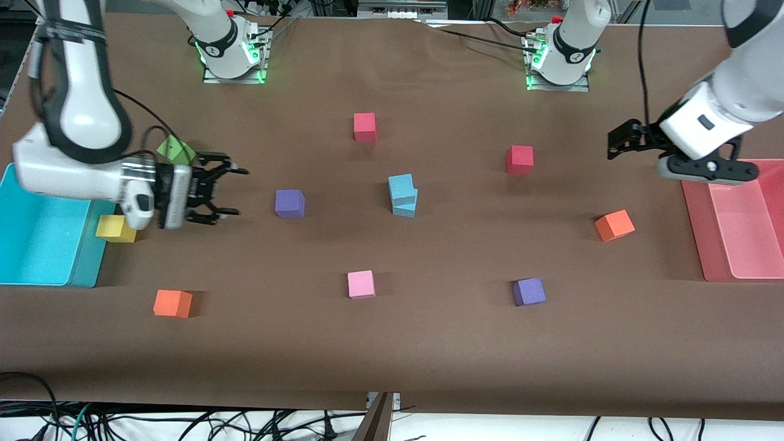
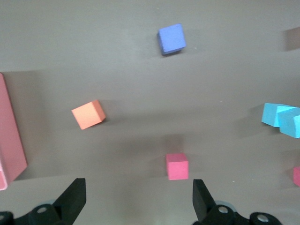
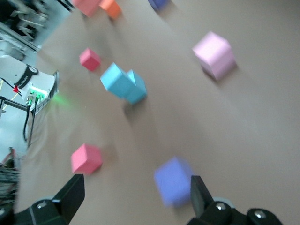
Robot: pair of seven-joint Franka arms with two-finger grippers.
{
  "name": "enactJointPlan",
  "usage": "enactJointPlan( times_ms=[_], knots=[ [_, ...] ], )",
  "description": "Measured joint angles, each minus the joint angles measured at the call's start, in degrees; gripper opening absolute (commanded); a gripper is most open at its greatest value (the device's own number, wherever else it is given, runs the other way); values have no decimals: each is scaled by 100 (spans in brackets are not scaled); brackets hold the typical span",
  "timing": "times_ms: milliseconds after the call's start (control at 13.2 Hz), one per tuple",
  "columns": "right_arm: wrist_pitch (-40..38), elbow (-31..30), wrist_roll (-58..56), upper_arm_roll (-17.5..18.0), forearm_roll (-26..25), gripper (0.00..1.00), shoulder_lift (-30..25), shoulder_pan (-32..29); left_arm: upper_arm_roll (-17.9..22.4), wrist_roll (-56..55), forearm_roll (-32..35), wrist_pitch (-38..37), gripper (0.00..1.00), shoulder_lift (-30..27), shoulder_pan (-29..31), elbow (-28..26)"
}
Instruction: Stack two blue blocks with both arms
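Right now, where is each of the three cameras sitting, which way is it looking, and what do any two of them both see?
Front view: high across the table, facing both arm bases; shows the right gripper and left gripper.
Left wrist view: on the left arm, looking down at the table; its own open fingers show.
Right wrist view: on the right arm, angled across the table; its own open fingers show.
Shared: all three see the stacked blue blocks.

Both arms (image 1: 79,104): white jointed shells, black joint sections, black cables, black two-finger grippers; green-lit bases.
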Motion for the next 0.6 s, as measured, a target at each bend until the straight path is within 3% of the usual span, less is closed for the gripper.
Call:
enactJointPlan(
  times_ms=[302,453,604],
  knots=[
    [-651,1104,3319,-67,-2303,100,-16,146,23,142,201,-21,100,-23,183,-42],
    [-750,1344,4708,-49,-3163,100,-15,397,9,142,247,-35,100,-92,182,-88],
    [-761,1377,5882,-33,-3631,100,-4,628,5,142,248,-35,100,-198,178,-133]
  ],
)
